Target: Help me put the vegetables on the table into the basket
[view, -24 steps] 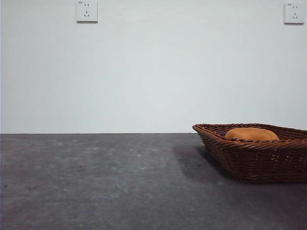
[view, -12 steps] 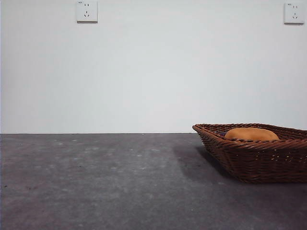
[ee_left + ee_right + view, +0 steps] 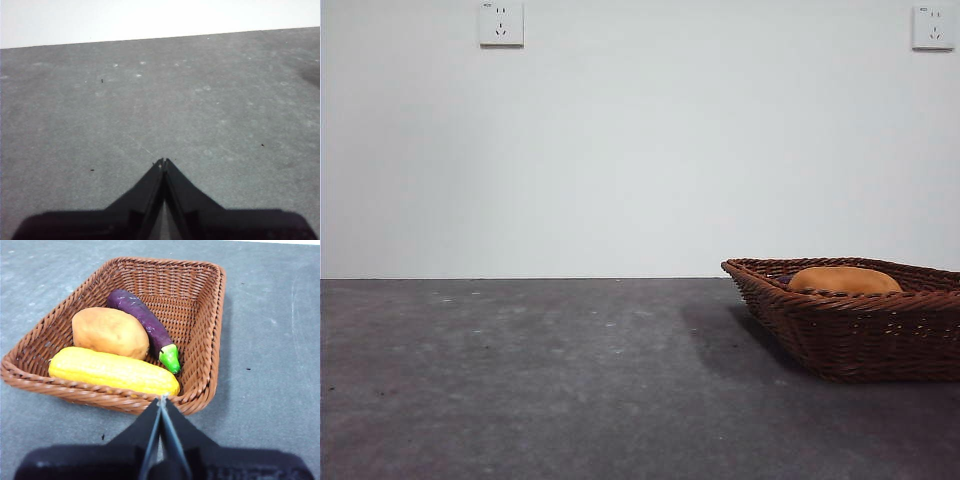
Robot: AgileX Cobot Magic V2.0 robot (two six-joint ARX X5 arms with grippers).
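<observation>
The wicker basket (image 3: pixel 207 330) lies on the grey table (image 3: pixel 270 365) and holds all three vegetables: the orange-brown potato (image 3: pixel 110 332), the yellow corn cob (image 3: pixel 112 371) and the purple eggplant (image 3: pixel 142 320) with its green stem. My right gripper (image 3: pixel 162 399) is shut and empty, above the table just outside the basket's rim beside the corn. In the front view the basket (image 3: pixel 850 335) stands at the right with the potato (image 3: pixel 843 280) showing over its rim. My left gripper (image 3: pixel 163 161) is shut and empty over bare table (image 3: pixel 150 100).
Two wall sockets (image 3: pixel 501 23) sit high on the white wall behind the table. The basket casts a shadow (image 3: pixel 720 340) to its left. Neither arm shows in the front view.
</observation>
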